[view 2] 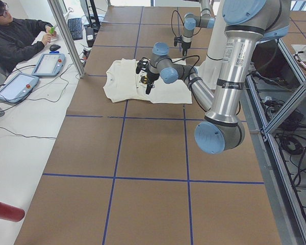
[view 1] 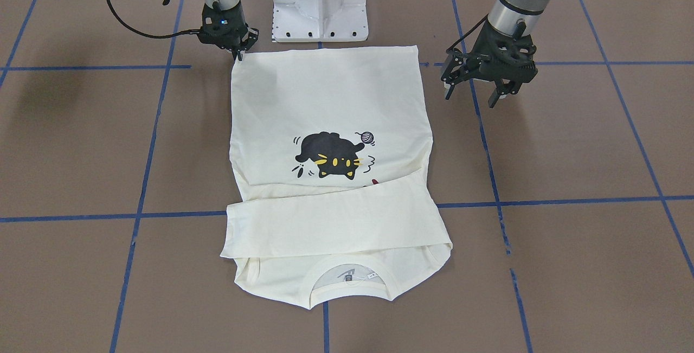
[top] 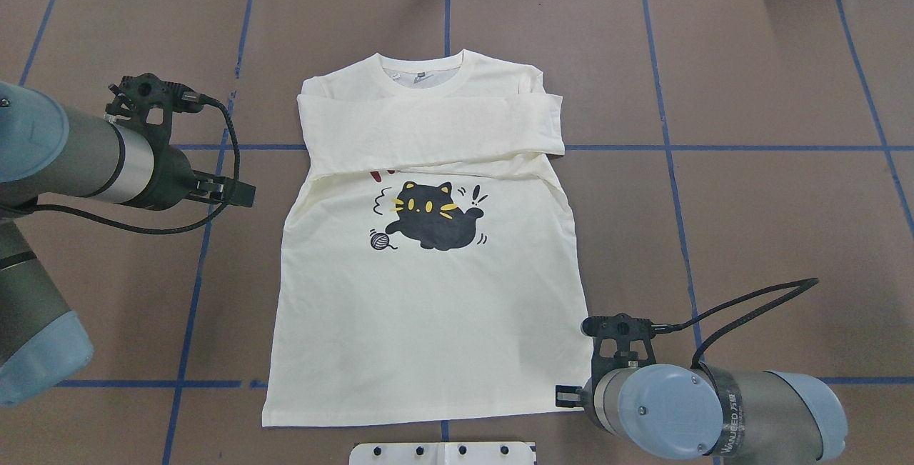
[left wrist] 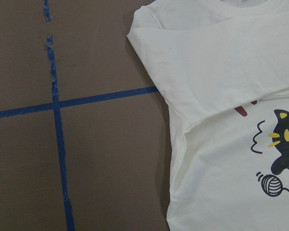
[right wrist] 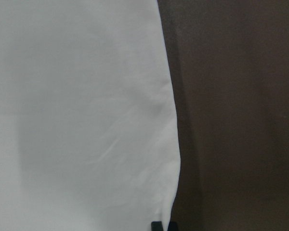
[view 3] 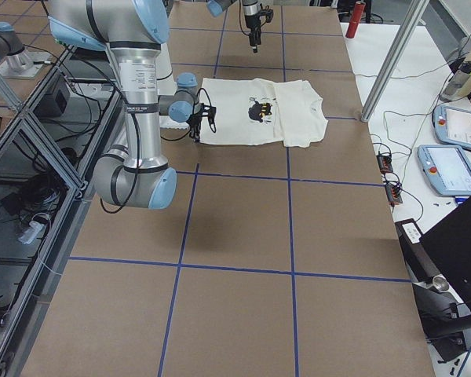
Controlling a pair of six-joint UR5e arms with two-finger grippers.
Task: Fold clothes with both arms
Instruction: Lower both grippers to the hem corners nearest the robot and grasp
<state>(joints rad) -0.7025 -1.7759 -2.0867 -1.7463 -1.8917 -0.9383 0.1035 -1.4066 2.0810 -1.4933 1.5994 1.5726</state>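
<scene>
Exterior front-facing | left gripper hovers, spread | right gripper pinches T-shirt corner

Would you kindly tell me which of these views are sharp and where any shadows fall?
Right wrist view: soft and low in detail, with the shirt very close and a faint grey shade on its left part. Left wrist view: sharp, with the cat print crisp. Front-facing view: even light, no glare, and a diffuse shadow on the table at that view's left.
</scene>
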